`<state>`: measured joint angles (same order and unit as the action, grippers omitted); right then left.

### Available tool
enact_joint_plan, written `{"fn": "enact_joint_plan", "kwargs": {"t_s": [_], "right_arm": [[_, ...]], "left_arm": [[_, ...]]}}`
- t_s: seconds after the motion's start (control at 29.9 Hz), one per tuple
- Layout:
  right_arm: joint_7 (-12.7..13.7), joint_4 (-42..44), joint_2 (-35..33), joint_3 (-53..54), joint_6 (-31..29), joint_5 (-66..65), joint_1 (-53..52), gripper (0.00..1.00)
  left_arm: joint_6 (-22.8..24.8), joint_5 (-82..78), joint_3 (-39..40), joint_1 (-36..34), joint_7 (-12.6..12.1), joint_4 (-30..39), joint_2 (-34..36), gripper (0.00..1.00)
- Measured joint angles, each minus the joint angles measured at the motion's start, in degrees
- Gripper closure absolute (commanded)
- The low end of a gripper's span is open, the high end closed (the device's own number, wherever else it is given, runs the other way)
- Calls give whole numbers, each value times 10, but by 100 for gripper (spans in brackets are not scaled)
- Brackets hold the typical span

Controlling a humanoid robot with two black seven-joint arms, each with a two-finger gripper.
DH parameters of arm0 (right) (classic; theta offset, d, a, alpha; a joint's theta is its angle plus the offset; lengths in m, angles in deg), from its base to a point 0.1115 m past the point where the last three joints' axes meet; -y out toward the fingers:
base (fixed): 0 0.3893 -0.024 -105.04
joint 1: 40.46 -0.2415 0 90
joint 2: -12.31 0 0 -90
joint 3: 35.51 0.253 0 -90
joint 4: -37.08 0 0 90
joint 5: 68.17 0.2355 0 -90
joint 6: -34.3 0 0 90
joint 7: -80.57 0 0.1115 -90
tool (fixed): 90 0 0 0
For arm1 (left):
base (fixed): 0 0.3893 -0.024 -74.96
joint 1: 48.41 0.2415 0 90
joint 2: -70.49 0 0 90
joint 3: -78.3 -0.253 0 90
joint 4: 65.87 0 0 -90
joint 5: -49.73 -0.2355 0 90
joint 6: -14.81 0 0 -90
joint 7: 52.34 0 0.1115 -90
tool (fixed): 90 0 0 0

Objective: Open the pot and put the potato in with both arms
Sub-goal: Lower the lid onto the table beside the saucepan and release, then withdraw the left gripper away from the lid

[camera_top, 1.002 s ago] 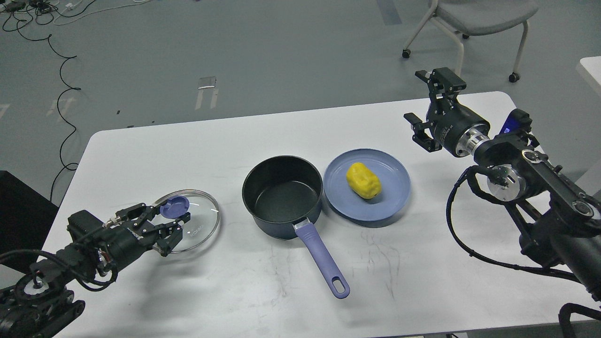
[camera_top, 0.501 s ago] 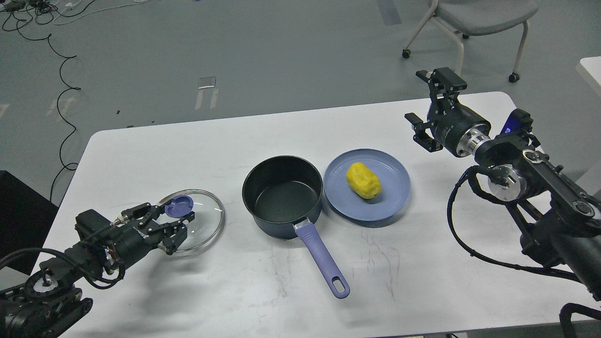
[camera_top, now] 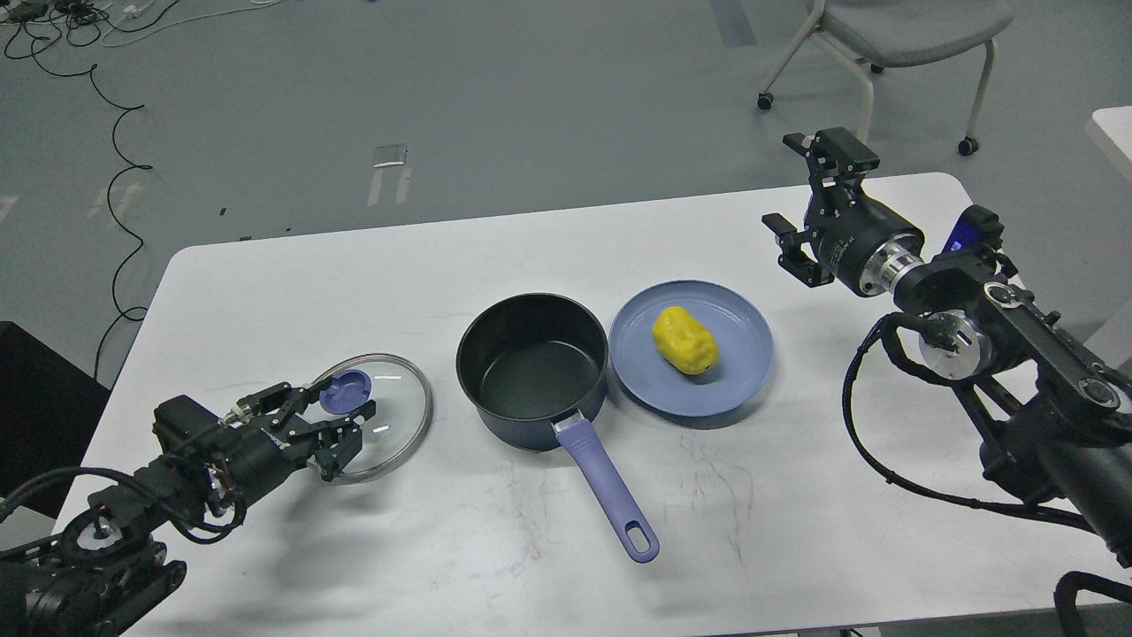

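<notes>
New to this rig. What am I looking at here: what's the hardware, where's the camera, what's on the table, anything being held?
There is one picture of the present moment, taken from the robot's own head, looking forward and down at a white table. The two black jointed things coming in from the sides are its arms, each ending in a two-finger gripper.

On the table, in the middle, stands the pot, a dark saucepan, open and empty, with its purple handle pointing toward the camera. To its right, a blue plate carries the yellow potato. To its left is the glass lid.

The left gripper is at the lid's purple knob, fingers on either side of it. Whether it actually grips, or whether the lid rests on the table, I cannot tell. The right gripper hangs open and empty, beyond the plate.
</notes>
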<state>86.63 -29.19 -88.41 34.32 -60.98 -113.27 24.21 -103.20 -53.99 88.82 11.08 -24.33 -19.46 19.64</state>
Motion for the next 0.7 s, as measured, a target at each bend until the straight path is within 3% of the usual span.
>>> {"fn": "enact_joint_plan", "kwargs": {"t_s": [0.2, 0.43, 0.5, 0.7], "right_arm": [[-1, 0, 2, 2, 11, -1, 0, 0], [-2, -7, -5, -26, 13, -32, -13, 0], [-2, -10, -14, -54, 13, -76, -24, 0], [-4, -24, -57, -181, 9, -211, -73, 0]], "left_arm": [[0, 69, 3, -16, 0, 10, -1, 3], [3, 284, 4, -101, 0, 55, 32, 2], [47, 367, 8, -147, 0, 66, 37, 2], [279, 703, 49, -263, 0, 65, 42, 2]]}}
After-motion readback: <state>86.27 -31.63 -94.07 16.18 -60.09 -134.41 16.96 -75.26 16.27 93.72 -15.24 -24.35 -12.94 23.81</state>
